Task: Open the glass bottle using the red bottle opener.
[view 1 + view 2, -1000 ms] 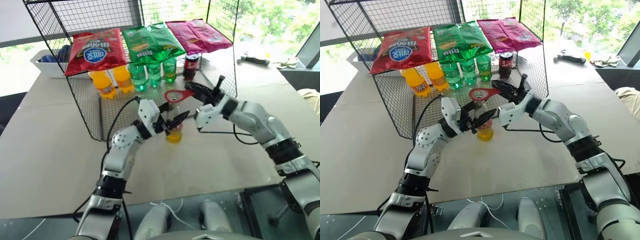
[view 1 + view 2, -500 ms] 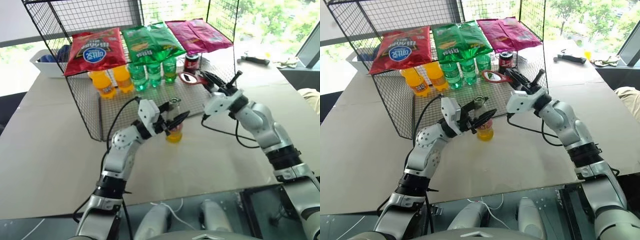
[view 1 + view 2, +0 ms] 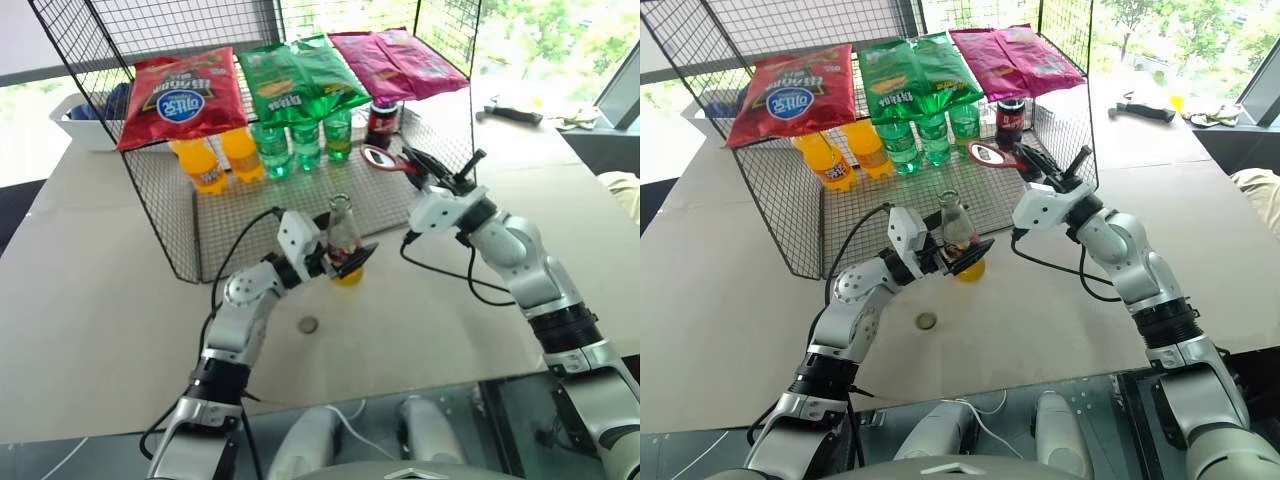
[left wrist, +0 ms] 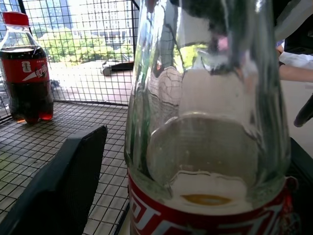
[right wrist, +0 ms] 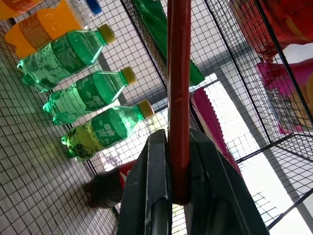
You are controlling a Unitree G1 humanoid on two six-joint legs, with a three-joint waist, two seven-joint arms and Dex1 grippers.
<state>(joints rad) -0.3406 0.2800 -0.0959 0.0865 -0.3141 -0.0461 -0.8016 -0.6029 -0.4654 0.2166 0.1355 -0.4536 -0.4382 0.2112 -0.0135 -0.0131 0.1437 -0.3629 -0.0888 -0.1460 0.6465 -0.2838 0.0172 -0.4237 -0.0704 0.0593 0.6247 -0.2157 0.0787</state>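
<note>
Left end effector (image 3: 340, 262) fingers spread apart around the small clear glass bottle (image 3: 342, 232) (upright on counter (image 3: 120, 300)). Right end effector (image 3: 420, 165) clamped on the flat red bottle opener (image 3: 381, 157), raised near wire rack (image 3: 180, 215).

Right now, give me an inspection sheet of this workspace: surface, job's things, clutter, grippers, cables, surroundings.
Surface: beige table, wire rack standing on it.
Job's things: glass bottle upright, no cap on its mouth; bottle cap lies on the table; red bottle opener raised beside the rack.
Clutter: chip bags on the rack top; orange soda bottles, green bottles and a cola bottle beneath.
Grippers: left gripper open around the glass bottle's middle; right gripper shut on the opener's handle.
Cables: black cables along both arms.
Surroundings: white bin, dark tool, windows.
</note>
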